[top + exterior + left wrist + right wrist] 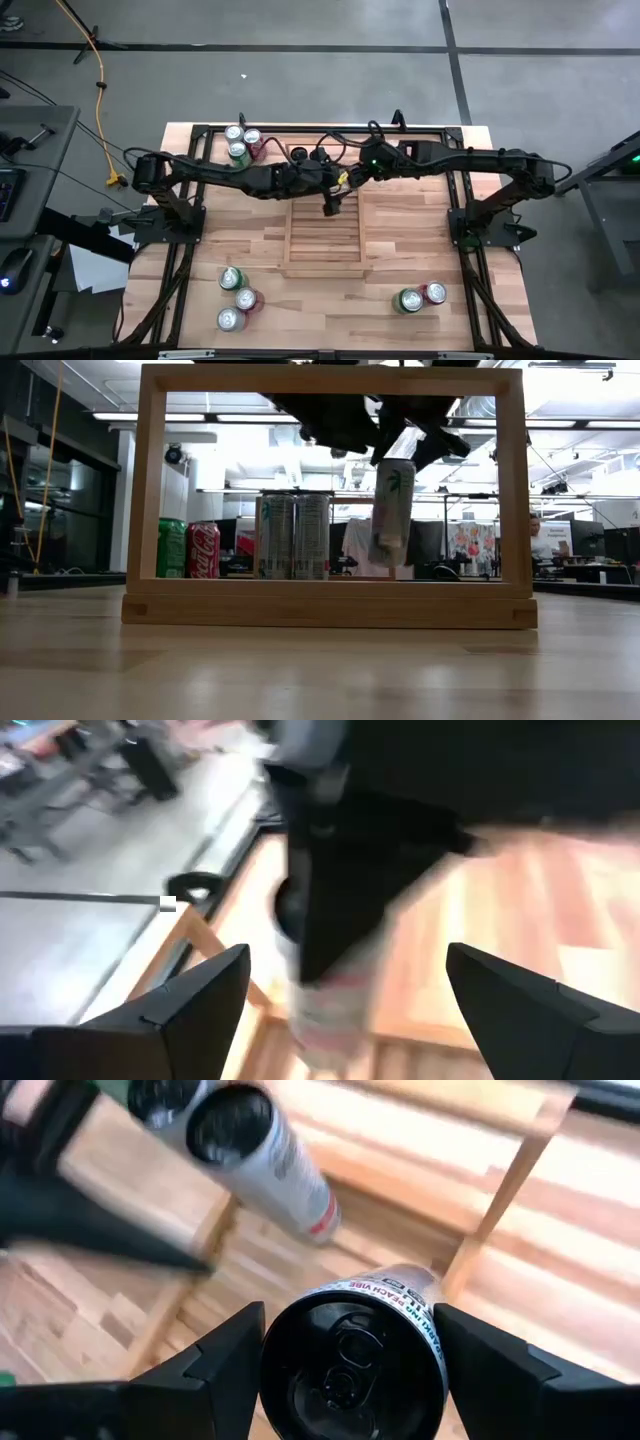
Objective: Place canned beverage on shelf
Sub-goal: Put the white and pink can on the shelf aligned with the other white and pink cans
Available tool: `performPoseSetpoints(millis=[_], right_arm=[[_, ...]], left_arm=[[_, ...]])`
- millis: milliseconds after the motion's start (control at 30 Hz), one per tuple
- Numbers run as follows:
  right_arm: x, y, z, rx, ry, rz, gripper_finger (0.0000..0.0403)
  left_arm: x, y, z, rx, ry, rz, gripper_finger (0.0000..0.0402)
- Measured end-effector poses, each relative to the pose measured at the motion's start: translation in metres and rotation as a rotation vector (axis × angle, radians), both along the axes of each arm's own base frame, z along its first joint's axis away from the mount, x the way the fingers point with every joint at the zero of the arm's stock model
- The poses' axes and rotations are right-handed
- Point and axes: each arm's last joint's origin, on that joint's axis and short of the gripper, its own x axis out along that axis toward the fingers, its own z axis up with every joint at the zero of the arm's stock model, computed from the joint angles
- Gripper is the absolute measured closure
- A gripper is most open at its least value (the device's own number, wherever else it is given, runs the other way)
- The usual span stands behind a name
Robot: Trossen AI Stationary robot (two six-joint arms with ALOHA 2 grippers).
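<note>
A slim white can with a palm-tree print (392, 510) hangs tilted inside the light-wood shelf (330, 605), with my right gripper (348, 1315) shut on it from above. In the high view this gripper (333, 203) is over the far end of the shelf (322, 240). My left gripper (347, 950) stands open right beside it. Its fingers are apart from the can (322, 1010) and touch nothing. My right gripper pinches the can's side wall just below its top rim (275, 1370) between its two fingers, one on either side. The fingers come slanting down from above. The can hangs below them, tilted. Its lower end (386, 558) looks just clear of the shelf's slats.
Two tall silver cans (291, 535) stand inside the shelf, at its far end, with a green and a red can (190, 548) farther left. More cans stand near the front left (236, 299) and front right (420, 296) of the table. The shelf's slats (322, 255) toward the near end are bare.
</note>
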Motion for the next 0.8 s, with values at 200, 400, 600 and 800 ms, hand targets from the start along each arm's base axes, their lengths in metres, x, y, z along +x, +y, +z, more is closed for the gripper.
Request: performPoseSetpoints(millis=[200, 400, 600, 800], right_arm=[[-0.003, -0.015, 0.003, 0.015, -0.009, 0.032, 0.0157], [-0.003, -0.028, 0.005, 0.048, -0.064, 0.063, 0.0157], [0.006, -0.036, 0.002, 0.082, -0.117, 0.100, 0.0157], [0.018, -0.039, -0.004, 0.096, -0.092, 0.118, 0.0157]], left_arm=[[-0.036, -0.004, 0.025, -0.088, 0.092, 0.026, 0.0074], [-0.087, -0.005, 0.071, -0.162, 0.015, 0.105, 0.0073], [-0.151, -0.005, 0.103, -0.129, -0.277, 0.208, 0.0073], [-0.206, -0.005, 0.099, -0.191, -0.557, 0.301, 0.0073]])
